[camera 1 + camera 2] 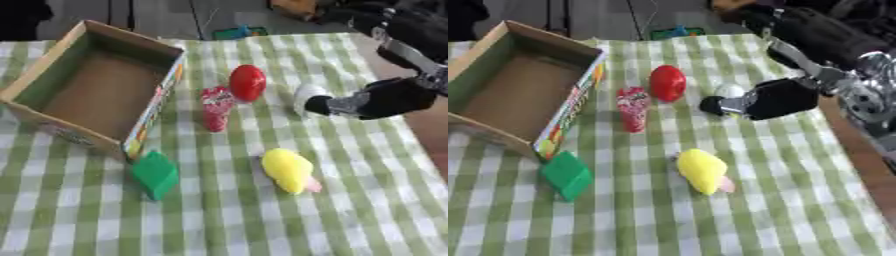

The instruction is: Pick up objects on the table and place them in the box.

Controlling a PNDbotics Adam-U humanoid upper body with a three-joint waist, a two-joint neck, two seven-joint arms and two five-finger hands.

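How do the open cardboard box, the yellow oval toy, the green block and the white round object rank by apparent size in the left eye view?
1. Open cardboard box, far the largest.
2. Yellow oval toy and green block: look alike, so unranked.
3. White round object, smallest, though the right hand partly hides it.

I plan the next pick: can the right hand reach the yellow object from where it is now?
Probably yes. The right hand is high above the table, and only air lies between it and the yellow object; nothing stands in the way.
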